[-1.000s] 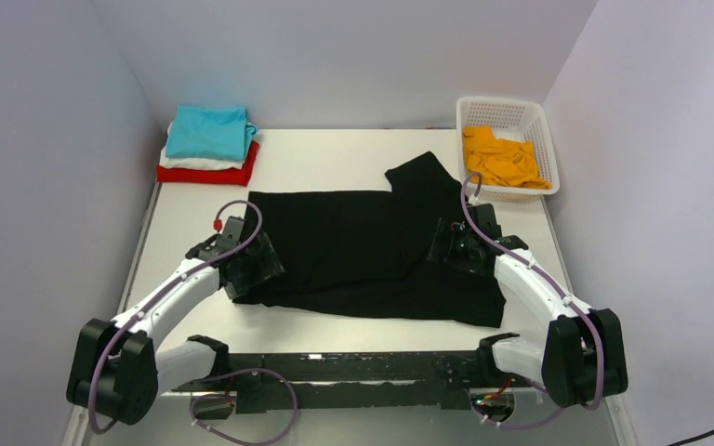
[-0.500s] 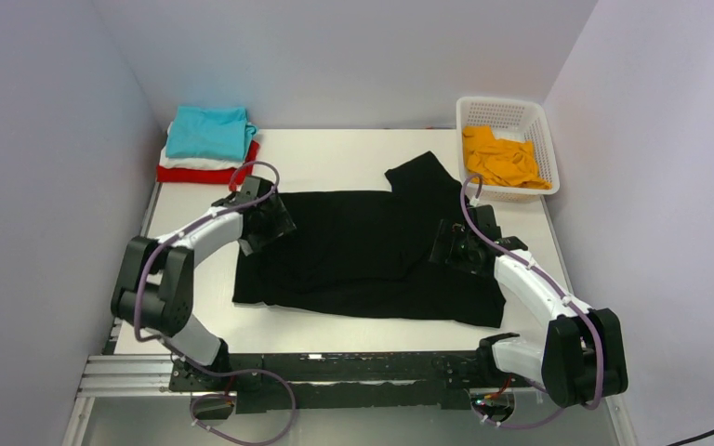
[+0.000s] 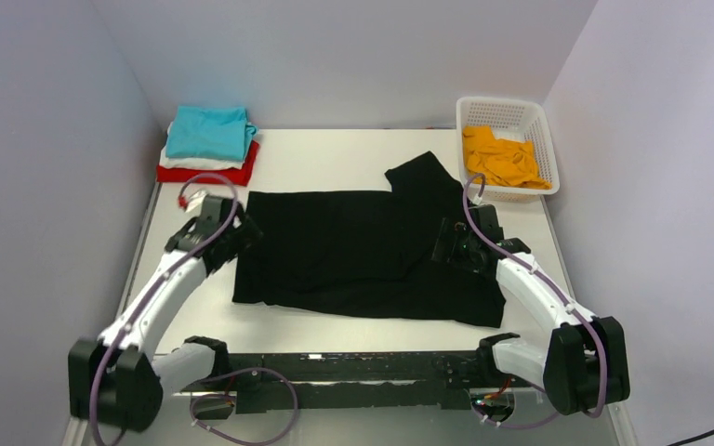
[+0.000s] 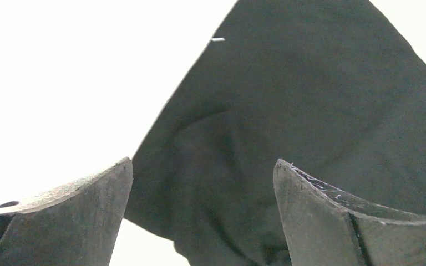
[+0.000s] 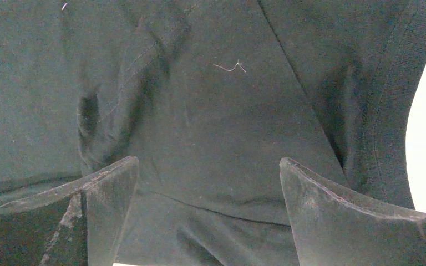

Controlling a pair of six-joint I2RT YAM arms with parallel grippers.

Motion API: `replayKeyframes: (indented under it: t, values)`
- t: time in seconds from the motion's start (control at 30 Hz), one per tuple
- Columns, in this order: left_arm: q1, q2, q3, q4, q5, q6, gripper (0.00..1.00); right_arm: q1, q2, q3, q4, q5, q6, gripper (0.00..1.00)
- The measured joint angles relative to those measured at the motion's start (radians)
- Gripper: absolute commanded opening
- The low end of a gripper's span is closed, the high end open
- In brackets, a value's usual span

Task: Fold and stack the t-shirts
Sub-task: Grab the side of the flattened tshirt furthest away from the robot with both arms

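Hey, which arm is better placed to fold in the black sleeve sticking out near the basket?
Right. The right gripper, open, is over the black t-shirt close to that sleeve; the left gripper is at the opposite edge.

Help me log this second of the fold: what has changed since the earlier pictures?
The left gripper swung from the black t-shirt's near left corner to its far left corner, then drew back to the left edge, jaws open, holding nothing. The right gripper stayed open over the shirt's right side. The shirt, the folded stack and the basket with the orange t-shirt are unchanged.
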Motion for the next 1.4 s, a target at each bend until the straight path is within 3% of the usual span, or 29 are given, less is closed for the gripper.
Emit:
replayKeyframes:
  t: [0.1, 0.27, 0.37, 0.47, 0.57, 0.67, 0.9, 1.33, 1.37, 1.4]
  values:
    - [0.103, -0.147, -0.143, -0.026, 0.014, -0.026, 0.99, 0.0, 0.0, -0.002, -0.003, 0.0, 0.0, 1.0]
    - [0.189, -0.26, -0.364, -0.069, 0.083, -0.061, 0.78, 0.0, 0.013, -0.003, -0.005, 0.0, 0.0, 1.0]
    - [0.199, -0.256, -0.401, -0.071, 0.124, -0.069, 0.61, 0.0, 0.032, -0.003, -0.005, 0.0, 0.0, 1.0]
    - [0.205, -0.236, -0.409, -0.04, 0.151, -0.074, 0.55, 0.0, 0.048, -0.003, -0.008, 0.0, 0.0, 1.0]
    - [0.209, -0.203, -0.409, 0.018, 0.176, -0.08, 0.34, 0.0, 0.053, -0.003, -0.011, 0.0, 0.0, 1.0]
    - [0.211, -0.162, -0.41, 0.076, 0.204, -0.086, 0.0, 0.0, 0.053, -0.003, -0.012, 0.002, 0.0, 1.0]
    - [0.211, -0.162, -0.409, 0.084, 0.204, -0.096, 0.0, 0.0, 0.057, -0.003, -0.026, 0.031, 0.003, 1.0]
    - [0.29, -0.24, -0.364, -0.138, -0.023, -0.13, 0.0, 0.0, 0.13, -0.003, -0.093, 0.128, 0.044, 1.0]
    - [0.292, -0.234, -0.364, -0.149, -0.026, -0.134, 0.04, -0.001, 0.13, -0.003, -0.097, 0.129, 0.045, 1.0]
    - [0.294, -0.223, -0.364, -0.161, -0.029, -0.138, 0.21, -0.002, 0.13, -0.003, -0.101, 0.129, 0.045, 1.0]
